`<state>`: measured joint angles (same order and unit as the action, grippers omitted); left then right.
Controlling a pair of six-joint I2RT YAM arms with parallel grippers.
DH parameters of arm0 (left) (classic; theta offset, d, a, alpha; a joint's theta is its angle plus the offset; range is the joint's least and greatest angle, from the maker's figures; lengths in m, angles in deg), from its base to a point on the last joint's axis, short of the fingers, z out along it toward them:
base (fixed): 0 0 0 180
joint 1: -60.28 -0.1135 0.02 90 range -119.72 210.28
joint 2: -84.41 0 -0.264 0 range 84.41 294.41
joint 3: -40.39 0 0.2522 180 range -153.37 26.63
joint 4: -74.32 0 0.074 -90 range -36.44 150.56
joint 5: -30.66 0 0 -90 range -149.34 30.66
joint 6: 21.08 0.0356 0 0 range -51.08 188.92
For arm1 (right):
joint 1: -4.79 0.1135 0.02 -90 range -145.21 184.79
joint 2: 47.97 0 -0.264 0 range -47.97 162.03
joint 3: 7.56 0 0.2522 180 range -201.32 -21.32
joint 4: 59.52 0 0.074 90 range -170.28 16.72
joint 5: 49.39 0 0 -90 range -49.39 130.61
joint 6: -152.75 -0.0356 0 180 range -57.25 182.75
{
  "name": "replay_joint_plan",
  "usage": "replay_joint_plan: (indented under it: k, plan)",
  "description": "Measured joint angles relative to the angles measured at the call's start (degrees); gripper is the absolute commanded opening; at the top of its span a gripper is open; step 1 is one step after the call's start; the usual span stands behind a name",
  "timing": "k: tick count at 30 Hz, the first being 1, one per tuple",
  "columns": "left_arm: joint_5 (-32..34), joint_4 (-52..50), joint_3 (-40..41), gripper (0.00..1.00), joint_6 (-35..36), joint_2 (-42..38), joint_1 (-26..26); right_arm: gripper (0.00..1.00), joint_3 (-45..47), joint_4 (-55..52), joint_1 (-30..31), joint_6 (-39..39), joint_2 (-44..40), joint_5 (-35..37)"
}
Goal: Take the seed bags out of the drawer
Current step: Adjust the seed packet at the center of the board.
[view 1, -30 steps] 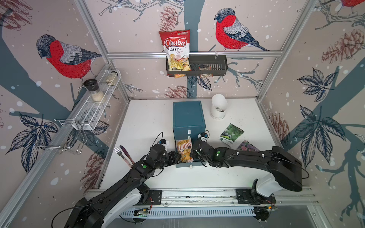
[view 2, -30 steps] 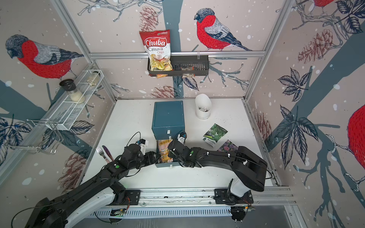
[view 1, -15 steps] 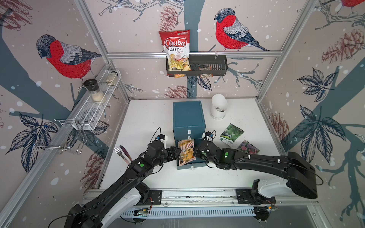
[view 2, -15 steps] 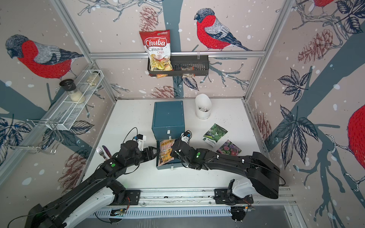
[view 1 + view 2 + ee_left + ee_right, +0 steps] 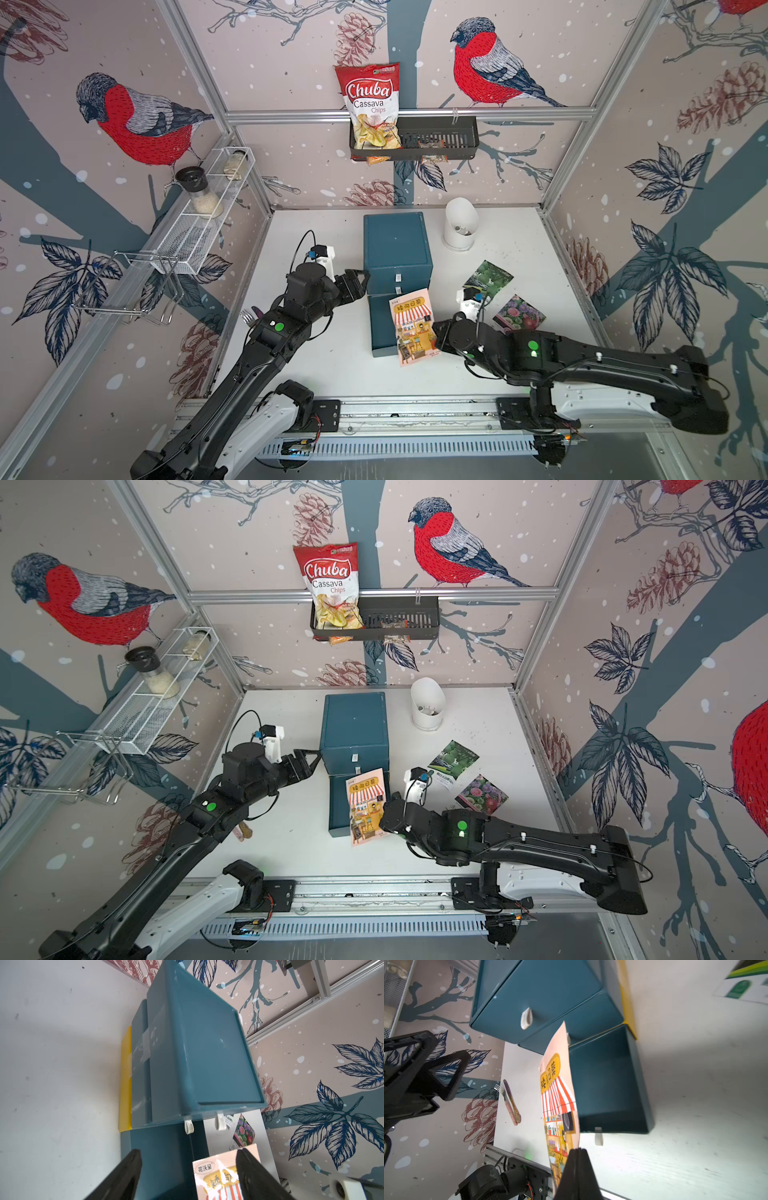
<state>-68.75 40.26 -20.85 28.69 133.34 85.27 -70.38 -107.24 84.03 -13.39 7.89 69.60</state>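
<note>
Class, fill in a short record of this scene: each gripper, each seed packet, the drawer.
left gripper: open, empty, beside the cabinet
right gripper: shut on the orange packet
orange packet: held up at the open drawer
green packet: on the table
flower packet: on the table, beside the green one
drawer: pulled out, nothing visible inside

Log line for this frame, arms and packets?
right gripper: shut on orange packet, by open drawer | left gripper: open, empty | green packet, flower packet: on table
</note>
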Motion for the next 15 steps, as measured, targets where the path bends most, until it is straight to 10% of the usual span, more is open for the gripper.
replay_joint_plan:
  k: [5,15]
  plan:
    - [-1.7,0.3,-6.3,0.74,1.9,6.8,-0.6,0.0,1.3,-12.8,-1.8,-5.9,-9.4,5.6]
    - [-2.6,0.7,-13.4,0.73,5.6,16.1,-2.2,0.0,9.1,-18.3,-26.9,-4.2,-9.4,3.3]
